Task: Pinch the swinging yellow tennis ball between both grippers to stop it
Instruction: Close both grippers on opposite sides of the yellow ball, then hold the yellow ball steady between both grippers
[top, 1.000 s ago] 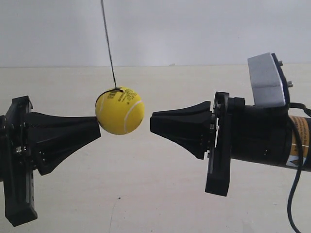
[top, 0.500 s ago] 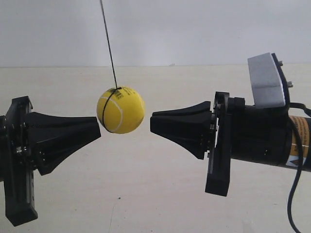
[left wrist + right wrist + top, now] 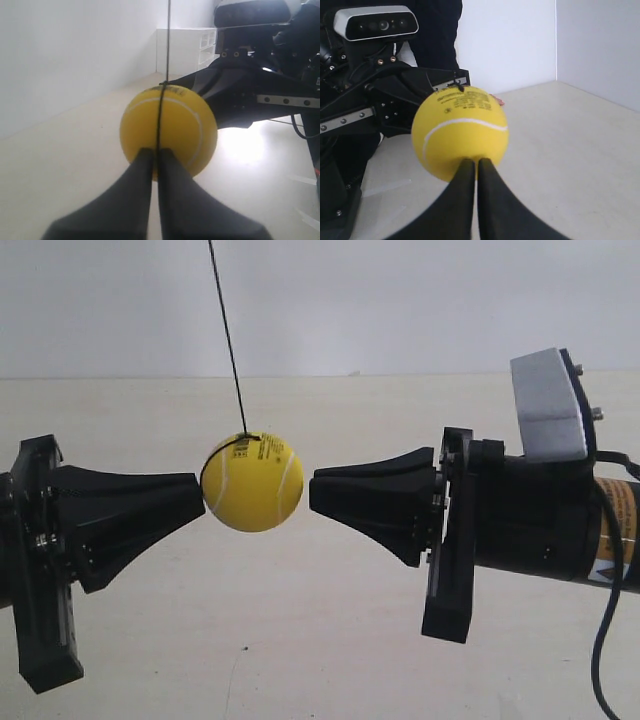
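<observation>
The yellow tennis ball [image 3: 253,482] hangs above the table [image 3: 300,640], short of its far edge, between the left gripper [image 3: 154,152] and right gripper [image 3: 476,161], each pressed together; the pinch looks nearly made, needing a gentle, level squeeze.

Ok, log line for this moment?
tennis ball: hung on string, between tips | left gripper: shut, at ball | right gripper: shut, at ball | pinch: unconfirmed

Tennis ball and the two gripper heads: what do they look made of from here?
Yellow tennis ball: matte, smooth-looking skin with printed text and a white seam line; possibly foam or rubber rather than felt, hard to tell. Left gripper and right gripper: matte black, dull sheen, likely moulded or printed plastic.
</observation>
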